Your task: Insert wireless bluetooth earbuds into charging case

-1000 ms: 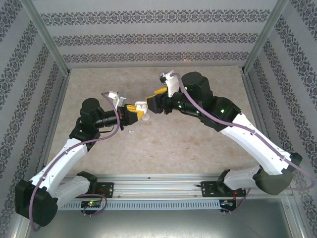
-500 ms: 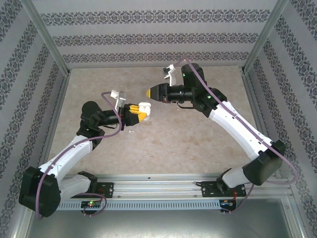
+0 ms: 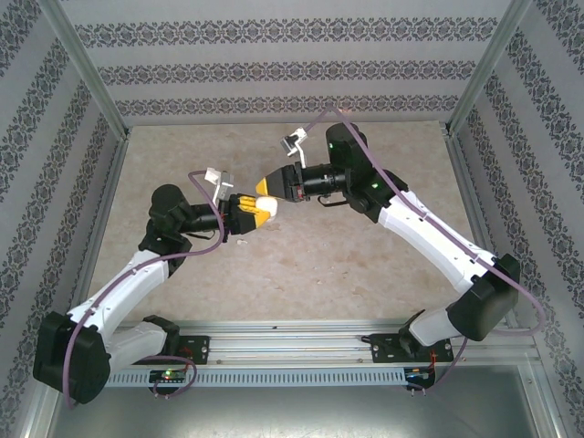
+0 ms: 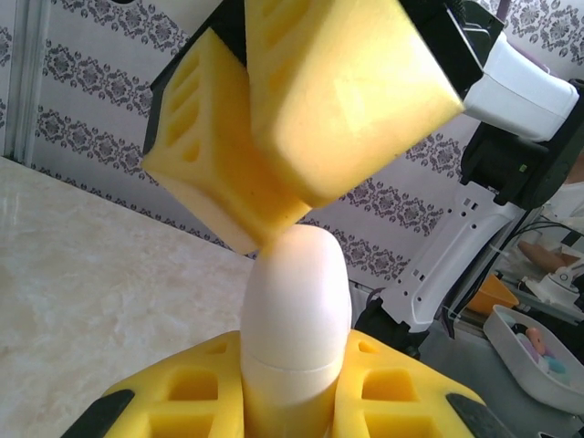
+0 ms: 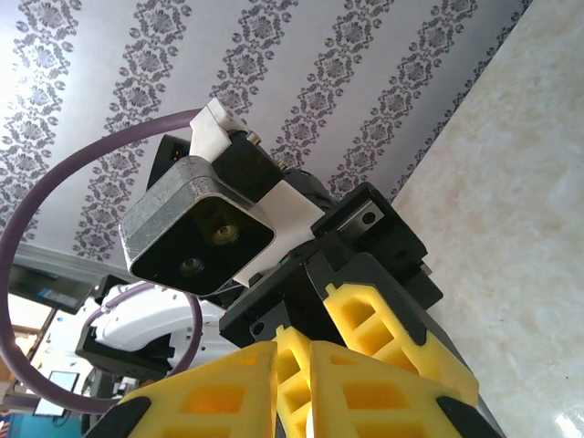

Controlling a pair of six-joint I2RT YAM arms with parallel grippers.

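Light was bright and even — only faint, soft shadows lay on the tabletop [image 3: 347, 265]. Up close the case [image 4: 297, 292] glared white, and the background behind it blurred — partly washed out.

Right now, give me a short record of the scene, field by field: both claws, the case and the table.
left claw: shut on the glossy white pebble-shaped plastic charging case
right claw: partly open, yellow foam fingertips against the case's top end
case lid: seam visible, looks closed
surface: beige marble-patterned tabletop
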